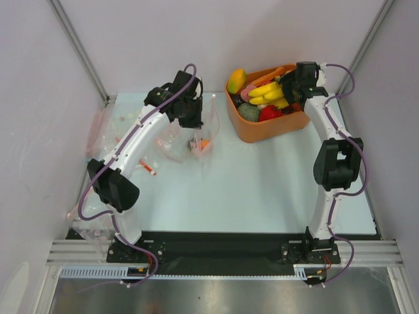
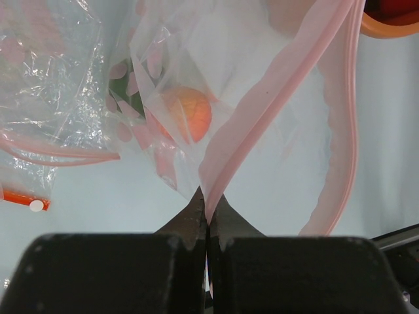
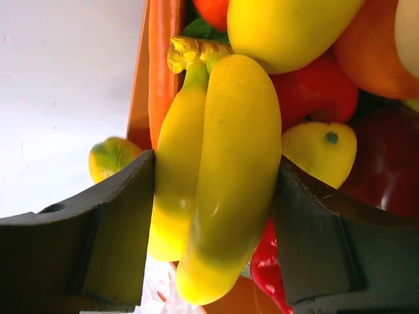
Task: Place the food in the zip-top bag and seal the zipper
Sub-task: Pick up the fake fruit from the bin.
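Bananas [image 3: 222,176] clamped in right tool [image 3: 216,203], crowded inside orange tub [image 1: 275,129]; left tool [image 2: 208,226] together on zip-top bag [image 2: 281,170] zipper [image 2: 262,111].

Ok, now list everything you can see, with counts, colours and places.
table: one, pale, underneath.
tub: one, orange, far right.
toy food: several, mixed colours, in the tub.
bananas: one bunch, yellow, in the tub.
zip-top bag: one, clear with pink strip, far centre-left.
orange piece: one, inside the zip-top bag.
other bags: at least two, clear, left side.
left gripper: one, black, shut on the zip-top bag's edge.
right gripper: one, black, clamped on the bananas.
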`<state>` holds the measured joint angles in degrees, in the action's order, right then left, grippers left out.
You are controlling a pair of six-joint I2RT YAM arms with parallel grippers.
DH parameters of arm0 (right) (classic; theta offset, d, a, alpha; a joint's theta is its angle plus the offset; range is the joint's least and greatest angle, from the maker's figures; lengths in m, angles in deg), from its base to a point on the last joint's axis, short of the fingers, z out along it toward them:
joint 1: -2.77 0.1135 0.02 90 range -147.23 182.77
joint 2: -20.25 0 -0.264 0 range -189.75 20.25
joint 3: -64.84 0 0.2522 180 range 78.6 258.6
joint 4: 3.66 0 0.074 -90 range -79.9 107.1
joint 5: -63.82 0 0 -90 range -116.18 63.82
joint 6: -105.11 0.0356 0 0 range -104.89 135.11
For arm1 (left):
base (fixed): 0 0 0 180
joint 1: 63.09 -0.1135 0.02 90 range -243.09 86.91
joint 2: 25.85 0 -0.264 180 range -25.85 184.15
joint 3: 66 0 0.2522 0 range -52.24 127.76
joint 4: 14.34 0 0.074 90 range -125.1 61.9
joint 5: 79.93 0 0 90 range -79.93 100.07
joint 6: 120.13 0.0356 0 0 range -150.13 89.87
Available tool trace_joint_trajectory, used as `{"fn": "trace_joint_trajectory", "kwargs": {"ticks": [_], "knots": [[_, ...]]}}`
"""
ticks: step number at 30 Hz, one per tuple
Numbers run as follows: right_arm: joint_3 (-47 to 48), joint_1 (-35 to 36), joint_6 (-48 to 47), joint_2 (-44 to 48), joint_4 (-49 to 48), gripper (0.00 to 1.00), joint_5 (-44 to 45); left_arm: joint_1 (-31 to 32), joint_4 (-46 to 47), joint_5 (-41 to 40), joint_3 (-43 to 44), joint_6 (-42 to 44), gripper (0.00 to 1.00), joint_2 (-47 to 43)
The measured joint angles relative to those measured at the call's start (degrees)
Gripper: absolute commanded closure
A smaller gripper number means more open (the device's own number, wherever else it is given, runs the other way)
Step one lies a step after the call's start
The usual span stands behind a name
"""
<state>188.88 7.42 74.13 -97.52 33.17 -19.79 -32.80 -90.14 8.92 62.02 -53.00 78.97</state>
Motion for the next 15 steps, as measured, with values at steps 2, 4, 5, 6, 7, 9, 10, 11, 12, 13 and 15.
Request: {"fn": "trace_joint_trajectory", "kwargs": {"ticks": [2, 4, 5, 6, 7, 9, 10, 11, 12, 13, 15], "knots": [[-1.70, 0.13, -0.66, 1.44, -0.76, 0.65, -0.79, 0.07, -0.04, -0.02, 0.26, 0.02, 1.00, 0.07], [-3.96, 0.33, -1.27, 3.56, -1.57, 0.65, -1.62, 0.15, -0.04, -0.04, 0.52, 0.02, 1.00, 0.11], [-4.96, 0.46, -1.79, 4.79, -1.92, 0.65, -2.08, 0.22, -0.07, -0.04, 0.70, 0.02, 1.00, 0.20], [-5.77, 0.59, -2.27, 5.70, -2.19, 0.65, -2.34, 0.26, -0.07, -0.07, 0.87, 0.02, 1.00, 0.24], [-6.75, 0.83, -2.89, 6.97, -2.54, 0.65, -2.45, 0.31, -0.11, -0.09, 1.09, 0.02, 1.00, 0.33], [-8.46, 1.46, -4.70, 9.68, -3.10, 0.65, -2.64, 0.39, -0.20, -0.09, 1.68, 0.02, 1.00, 0.59], [-9.57, 1.92, -5.64, 11.26, -3.93, 0.65, -2.80, 0.44, -0.24, -0.07, 2.05, 0.02, 1.00, 0.76], [-10.88, 2.43, -6.54, 12.90, -4.70, 0.66, -2.99, 0.44, -0.26, -0.07, 2.40, 0.02, 1.00, 0.92], [-12.22, 3.08, -7.48, 14.84, -5.25, 0.66, -3.26, 0.46, -0.20, -0.02, 2.69, 0.02, 1.00, 1.01], [-13.66, 3.74, -8.46, 16.68, -5.97, 0.66, -3.63, 0.46, -0.24, 0.00, 2.86, 0.02, 1.00, 1.01], [-16.15, 4.81, -10.14, 20.17, -7.50, 0.66, -4.26, 0.50, -0.31, 0.02, 3.17, 0.00, 1.00, 1.01]]}}
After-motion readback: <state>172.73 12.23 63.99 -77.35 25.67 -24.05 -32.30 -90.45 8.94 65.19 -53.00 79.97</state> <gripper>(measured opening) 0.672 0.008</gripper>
